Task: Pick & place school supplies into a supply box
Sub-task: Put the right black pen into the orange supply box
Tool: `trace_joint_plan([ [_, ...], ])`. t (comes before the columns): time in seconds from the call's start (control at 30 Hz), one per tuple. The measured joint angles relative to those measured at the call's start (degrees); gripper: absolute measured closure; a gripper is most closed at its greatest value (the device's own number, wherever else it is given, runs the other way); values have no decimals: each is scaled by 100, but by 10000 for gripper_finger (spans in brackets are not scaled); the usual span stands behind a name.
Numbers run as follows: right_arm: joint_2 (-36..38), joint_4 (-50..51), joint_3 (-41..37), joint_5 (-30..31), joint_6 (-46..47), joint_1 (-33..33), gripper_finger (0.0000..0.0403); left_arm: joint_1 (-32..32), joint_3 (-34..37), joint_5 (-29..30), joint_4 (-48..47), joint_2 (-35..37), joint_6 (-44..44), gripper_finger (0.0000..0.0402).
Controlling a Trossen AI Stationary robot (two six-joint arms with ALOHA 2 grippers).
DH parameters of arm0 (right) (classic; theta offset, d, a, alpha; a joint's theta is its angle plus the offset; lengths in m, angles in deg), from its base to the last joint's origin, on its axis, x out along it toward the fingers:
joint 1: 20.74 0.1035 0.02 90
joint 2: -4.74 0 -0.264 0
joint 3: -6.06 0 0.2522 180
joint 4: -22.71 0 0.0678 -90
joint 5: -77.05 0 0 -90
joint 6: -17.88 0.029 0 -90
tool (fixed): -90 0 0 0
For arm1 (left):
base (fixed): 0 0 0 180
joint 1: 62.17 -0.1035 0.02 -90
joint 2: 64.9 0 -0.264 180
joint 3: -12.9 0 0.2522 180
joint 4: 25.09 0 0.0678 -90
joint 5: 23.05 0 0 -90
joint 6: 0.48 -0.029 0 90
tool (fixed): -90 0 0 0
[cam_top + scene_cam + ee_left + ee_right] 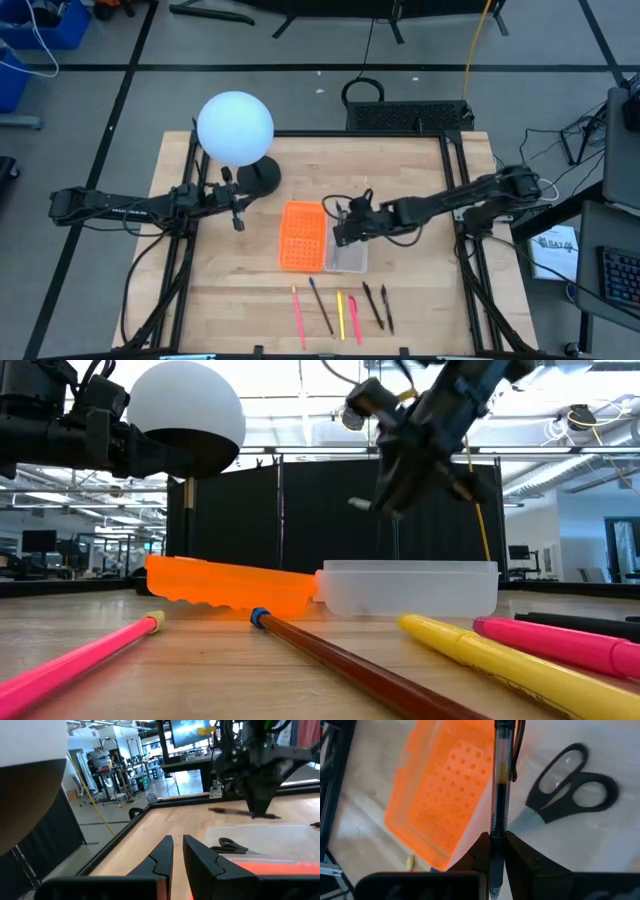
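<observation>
My right gripper [343,232] hovers over the clear box [348,256] and is shut on a clear-barrelled pen with a black clip [499,780]. Black-handled scissors [574,790] lie inside the box. The orange gridded lid [302,236] lies flat against the box's left side. Several pens and pencils, pink [298,316], brown [321,306], yellow [340,312] and black [372,303], lie in a row near the table's near edge. My left gripper [238,208] waits slightly open beside the lamp base, holding nothing. My right gripper pinches the pen's barrel [498,827] between its two fingers, coming from above and pointing down. The pen [239,812] sits roughly level below the fingers, lifted clear above the box, lying along the seam between lid and box.
A white globe lamp [235,128] on a black base [262,178] stands at the table's far left, close to my left gripper. Bare wood lies between the box and the pen row and along the left of the table. Black frame rails edge the table.
</observation>
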Motion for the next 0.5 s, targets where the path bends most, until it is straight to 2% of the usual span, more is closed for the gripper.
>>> trace_joint_plan([
  [0.23,-804,-617,0,-531,22,-66,376,1,0,0,9,-1,4,350],
  [0.5,-1041,-699,0,-660,99,-125,368,0,0,-2,10,0,10,350],
])
